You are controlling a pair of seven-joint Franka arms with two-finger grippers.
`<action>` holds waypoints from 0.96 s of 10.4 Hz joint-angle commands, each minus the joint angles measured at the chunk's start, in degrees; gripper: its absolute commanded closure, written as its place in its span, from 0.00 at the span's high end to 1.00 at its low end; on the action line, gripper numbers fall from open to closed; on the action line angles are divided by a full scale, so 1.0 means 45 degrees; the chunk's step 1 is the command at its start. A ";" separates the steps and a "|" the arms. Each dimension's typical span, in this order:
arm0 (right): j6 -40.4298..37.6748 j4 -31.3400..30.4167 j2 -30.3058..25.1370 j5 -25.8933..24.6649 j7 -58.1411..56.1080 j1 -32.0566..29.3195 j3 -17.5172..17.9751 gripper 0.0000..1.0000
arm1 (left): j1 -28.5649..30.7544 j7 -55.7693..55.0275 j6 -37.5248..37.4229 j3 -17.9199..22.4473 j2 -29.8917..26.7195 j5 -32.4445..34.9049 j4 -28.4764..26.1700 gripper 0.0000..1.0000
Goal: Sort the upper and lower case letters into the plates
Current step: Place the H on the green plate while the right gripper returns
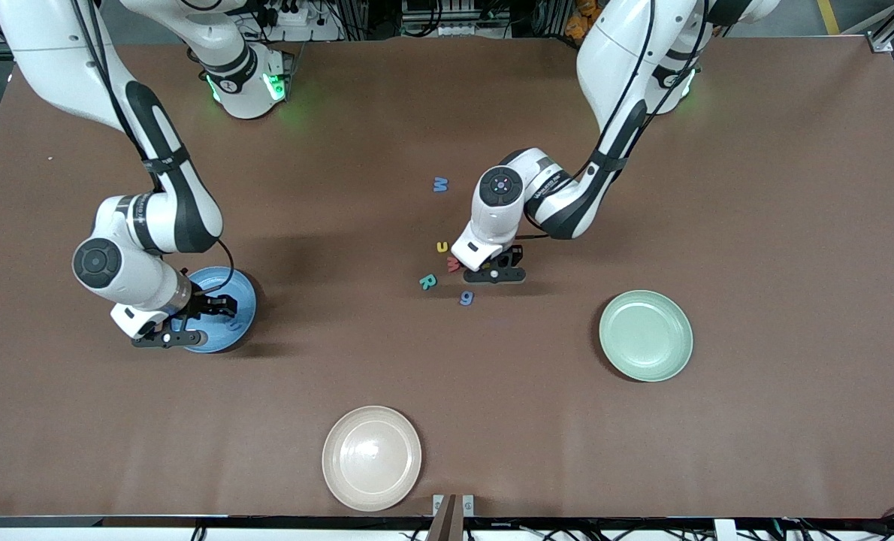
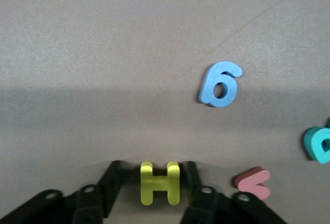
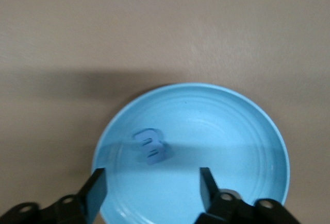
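left gripper (image 2: 161,183) closing on flat yellow h (image 2: 160,184), letters crowded beside; right gripper (image 3: 152,190) released over matte blue plate (image 3: 247,131), small blue letter (image 3: 150,145) inside

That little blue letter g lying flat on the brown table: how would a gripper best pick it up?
From straight above. The small flat blue letter g lies flat on the brown table, so only its thin outer edges offer a hold. Pinch across the round bowl, probably its sturdiest part, one finger on each side. There is bare table all around it.
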 commanded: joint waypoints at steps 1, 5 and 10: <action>-0.0787 -0.0219 -0.1368 0.0248 0.1553 0.0938 0.0040 1.00 | -0.0077 -0.0499 0.0108 0.0062 -0.0160 0.0371 -0.0098 0.22; -0.0772 0.0093 -0.1508 0.0034 0.5189 0.3123 0.0118 1.00 | 0.0370 -0.0286 -0.0920 0.0062 -0.0976 0.0410 -0.0098 0.08; -0.0322 0.2077 0.0379 -0.0904 1.0322 0.6053 0.0177 1.00 | 0.2981 0.4799 -0.4302 -0.0055 -0.2970 -0.0254 -0.0234 0.07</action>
